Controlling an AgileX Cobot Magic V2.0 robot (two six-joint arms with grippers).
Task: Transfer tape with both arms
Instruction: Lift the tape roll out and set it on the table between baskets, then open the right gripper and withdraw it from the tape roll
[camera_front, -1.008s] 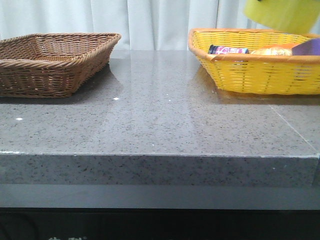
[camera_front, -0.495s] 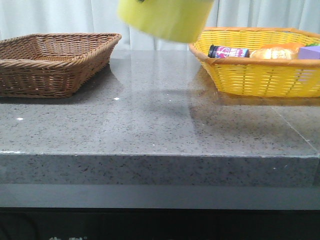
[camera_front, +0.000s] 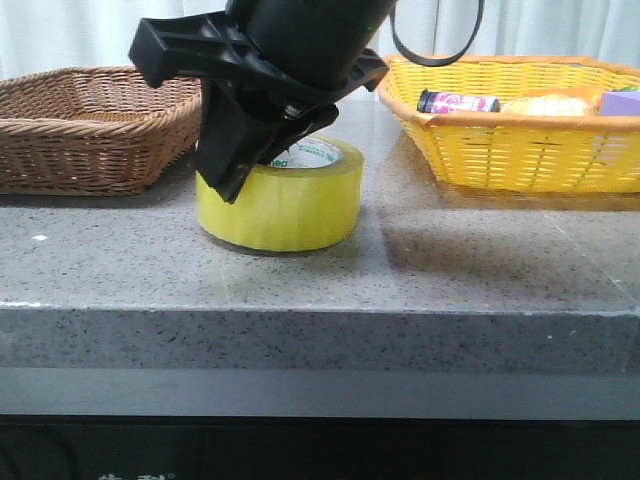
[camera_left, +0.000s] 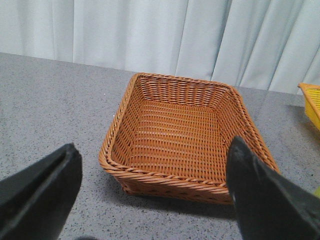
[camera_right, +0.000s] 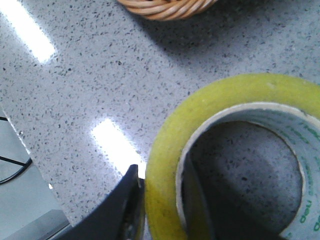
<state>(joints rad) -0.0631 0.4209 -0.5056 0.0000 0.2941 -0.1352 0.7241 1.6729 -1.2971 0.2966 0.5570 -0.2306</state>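
Down from the top of the frame, my tape (camera_front: 281, 205) now sits on the table (camera_front: 450, 270), frame centre.
My right gripper (camera_front: 262, 150) pinches its wall, one finger inside the core; opening while tilted could roll it. My left gripper (camera_left: 150, 192) waits, spread wide.

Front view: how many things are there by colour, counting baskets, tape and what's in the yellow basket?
Brown: 1, basket
Yellow: 2, basket, tape
Dark: 1, bottle
Orange: 1, packet
Purple: 1, item
Total: 6
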